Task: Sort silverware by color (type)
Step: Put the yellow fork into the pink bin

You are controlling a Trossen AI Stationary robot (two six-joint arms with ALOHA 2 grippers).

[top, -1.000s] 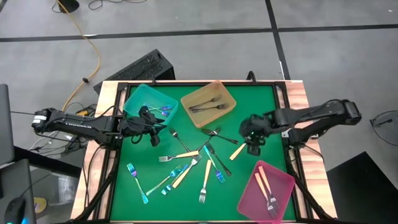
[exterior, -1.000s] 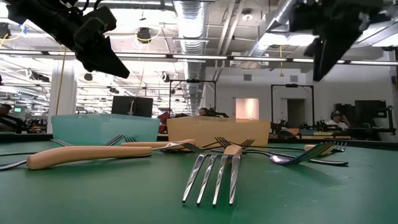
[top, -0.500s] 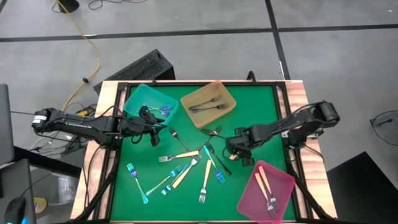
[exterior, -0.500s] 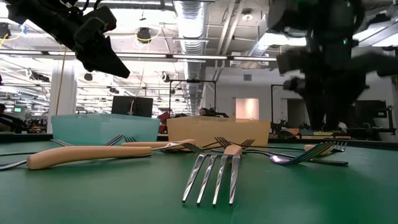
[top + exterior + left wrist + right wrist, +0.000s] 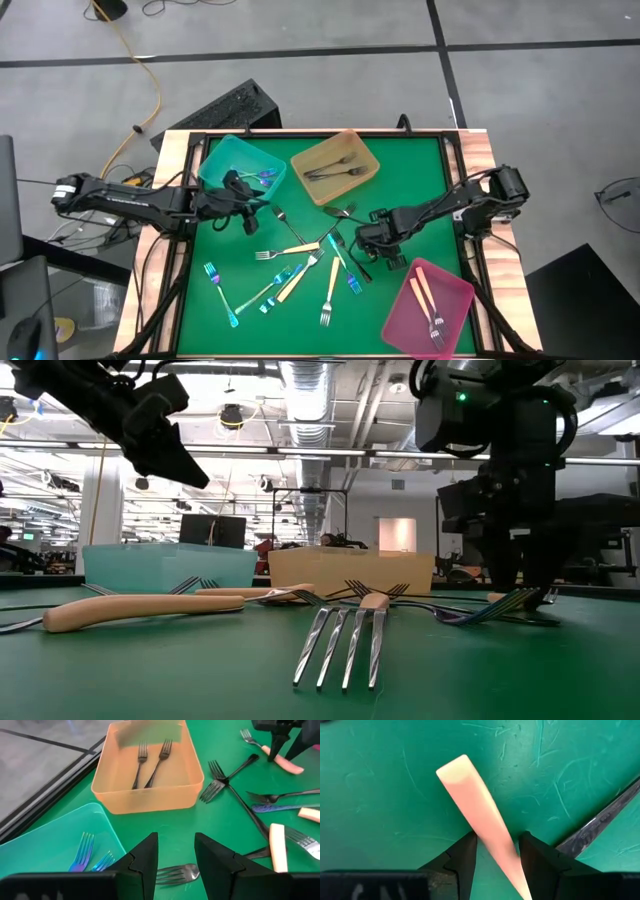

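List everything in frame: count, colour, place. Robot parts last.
teal tray: one, far left of the mat, blue forks inside
amber tray: one, far middle, two dark forks inside
pink tray: one, near right corner, cream-handled pieces inside
loose silverware: about a dozen, blue, dark and cream-handled, mid mat
cream handle: one, between the right gripper's fingers, lying on the mat
green mat: one, covers the table
big box: one, black, on the floor beyond the table
left gripper: open, empty, by the teal tray
right gripper: open, down astride the cream handle
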